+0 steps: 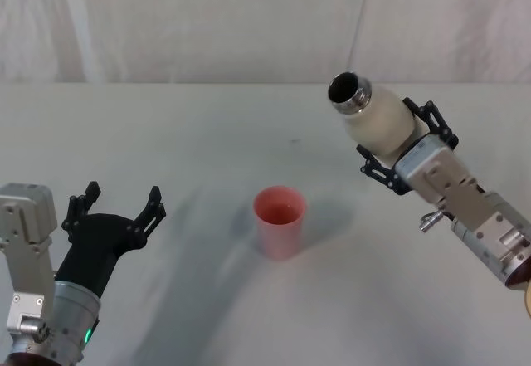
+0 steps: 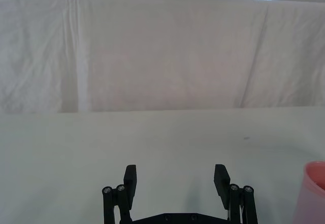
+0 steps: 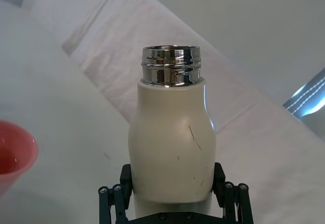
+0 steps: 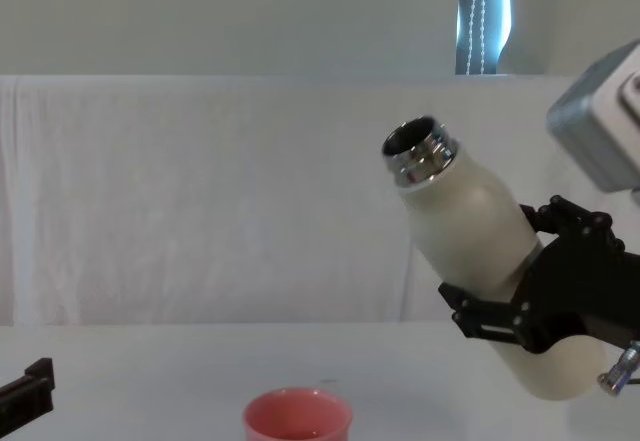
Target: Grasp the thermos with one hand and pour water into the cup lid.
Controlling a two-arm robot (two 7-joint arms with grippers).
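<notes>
— Above the right half of the tabletop (image 1: 166, 134), what is that arm carrying?

— The right gripper (image 1: 397, 146) has its black fingers (image 4: 480, 316) clamped around the body of the thermos (image 1: 380, 119), one on each side. The bottle is lifted clear of the surface and tilted, with its silver threaded neck (image 4: 420, 153) pointing up and toward the left. The mouth is open, with no cap on it.

— And from the wrist on that side?

— There the thermos (image 3: 172, 142) rises straight out from between the fingers (image 3: 114, 196), cream-white with a few fine scratches, and the steel neck (image 3: 170, 65) sits at its far end. A slice of the pink cup lid (image 3: 12, 155) shows off to one side, well apart from the bottle.

— Where does the cup lid stand?

— The cup lid (image 1: 280, 221) is upright near the middle of the tabletop, closer to the near edge than to the far edge. It is lower than the bottle's mouth and to the left of it, not under it. Whether there is liquid inside I cannot tell. From the chest, the rim of the cup lid (image 4: 298, 411) sits at the bottom, with the thermos (image 4: 480, 251) high to its right.

— The other arm?

— The left gripper (image 1: 116, 208) hovers near the near left corner of the tabletop, its jaws spread wide and holding nothing. Its own wrist camera shows the two fingertips (image 2: 130, 176) apart above bare surface, with the cup lid (image 2: 312, 193) at the edge of view.
</notes>
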